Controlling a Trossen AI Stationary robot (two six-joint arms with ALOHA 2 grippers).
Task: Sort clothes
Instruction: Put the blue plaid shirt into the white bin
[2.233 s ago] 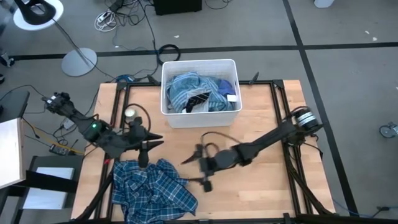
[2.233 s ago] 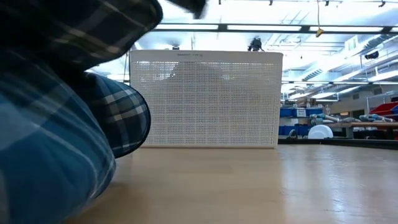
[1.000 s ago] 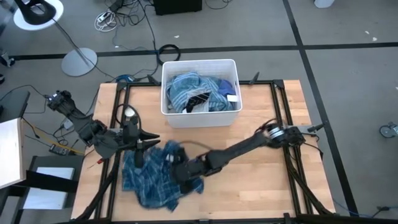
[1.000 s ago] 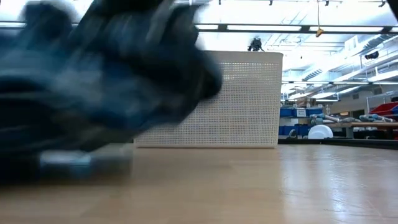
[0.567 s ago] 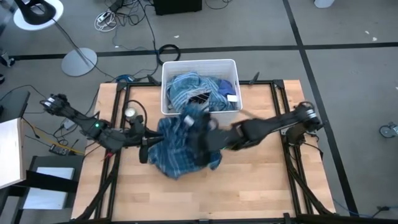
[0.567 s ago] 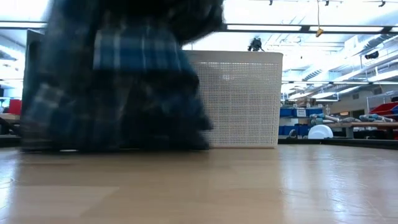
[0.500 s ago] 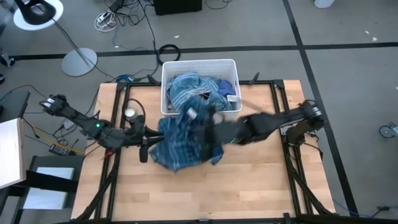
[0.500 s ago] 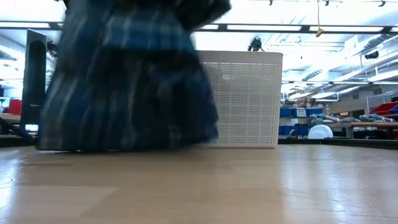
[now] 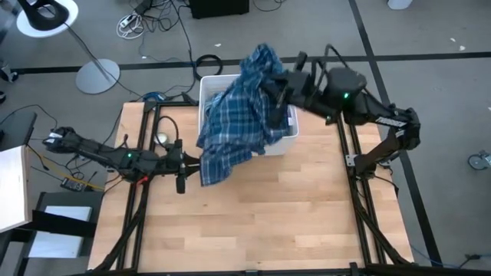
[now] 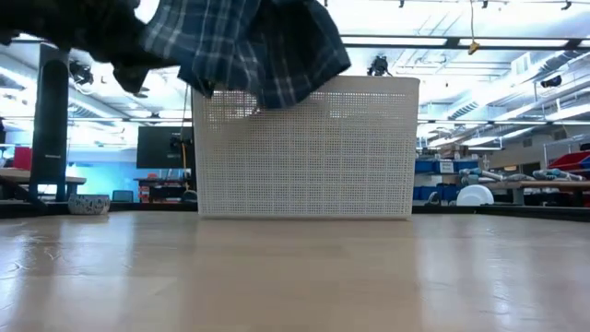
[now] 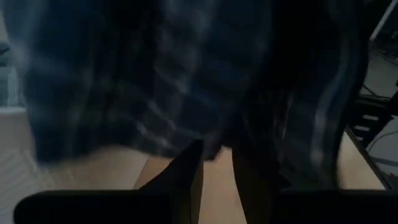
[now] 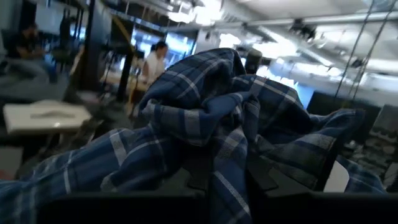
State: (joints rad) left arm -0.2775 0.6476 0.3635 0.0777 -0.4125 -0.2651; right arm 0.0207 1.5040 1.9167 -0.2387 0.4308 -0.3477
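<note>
A blue-white plaid shirt (image 9: 238, 115) hangs from my right gripper (image 9: 275, 80), which is shut on it high above the white bin (image 9: 290, 144). The shirt drapes over the bin's left half and past its near wall. In the low view its lower folds (image 10: 267, 55) hang well above the table, in front of the bin (image 10: 304, 148). My left gripper (image 9: 186, 164) is well above the table's left, fingers apart (image 11: 217, 177). The shirt's lower end (image 9: 209, 175) hangs just ahead of them; touching or not, I cannot tell. The shirt hides most of the other clothes in the bin. My right gripper holds a bunched fold of the plaid shirt (image 12: 217, 149), several layers thick, which wraps over and hides the fingers. It comes at the shirt about level from the table's right. The shirt hangs slack below it, clear of the table.
Black frame rails (image 9: 349, 153) run along the table's left and right sides. The wooden tabletop (image 9: 307, 215) stretches in front of the bin. A lamp base (image 9: 97, 75) and cables lie on the floor beyond the far edge. People show in the room behind (image 12: 152, 62).
My right gripper has swung up from the table's near middle toward the far edge, carrying the plaid shirt. The shirt lay bunched on the wood and now hangs clear over the bin. My left gripper has sunk lower beside the shirt's lower end.
</note>
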